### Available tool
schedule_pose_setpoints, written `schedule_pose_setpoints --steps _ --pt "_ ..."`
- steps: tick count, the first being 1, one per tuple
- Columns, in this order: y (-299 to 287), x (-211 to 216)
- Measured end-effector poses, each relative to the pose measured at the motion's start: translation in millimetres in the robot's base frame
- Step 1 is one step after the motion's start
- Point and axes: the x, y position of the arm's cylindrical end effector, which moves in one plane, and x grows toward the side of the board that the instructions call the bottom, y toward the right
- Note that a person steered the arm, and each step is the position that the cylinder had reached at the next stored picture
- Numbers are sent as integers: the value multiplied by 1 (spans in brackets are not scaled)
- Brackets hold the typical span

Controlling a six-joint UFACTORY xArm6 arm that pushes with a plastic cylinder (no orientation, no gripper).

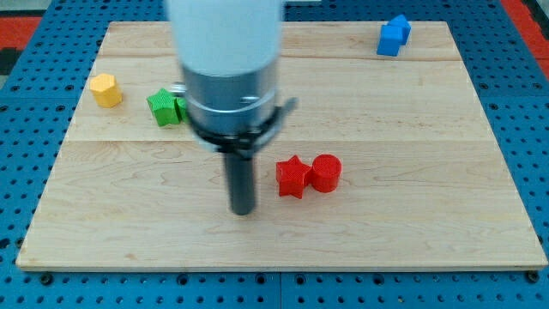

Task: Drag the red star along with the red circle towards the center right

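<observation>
Blocks first, from the left of the board (480,223): a yellow hexagonal block (105,89) sits at the far left, well apart from anything I need. Next to the right is a green star (162,106) with a second green piece touching its right side, though the arm's housing hides most of that one and I cannot tell its shape. Then comes my tip (244,209), resting on the wood nearer to me than the green pair and just left of the red star (292,177). I see a small gap between tip and star, so I judge no contact yet. The rig has no fingers or jaws at all, only this rod, so there is nothing to open or close.

The red star sits roughly mid-board, a little toward the near edge, and the red circle (326,172) touches its right side, the two lying in a near-level row. Far off at the far right corner stand two touching blue blocks, a cube and a triangular one, out of the way.

As I read it, I am at the approach step: lined up on the star's left flank, push not begun. The tip looks slightly nearer than the star's middle, so I would nudge it farther first, then drive steadily right, so the star carries the circle ahead of it toward the centre of the right edge. An off-centre push could spin the star and let the circle slip aside.
</observation>
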Motion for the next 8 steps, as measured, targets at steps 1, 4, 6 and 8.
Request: schedule_pose_setpoints --steps 1,4,6,8 --pt "21 -14" --pt "155 -20" --pt "200 -6" --pt "52 -31"
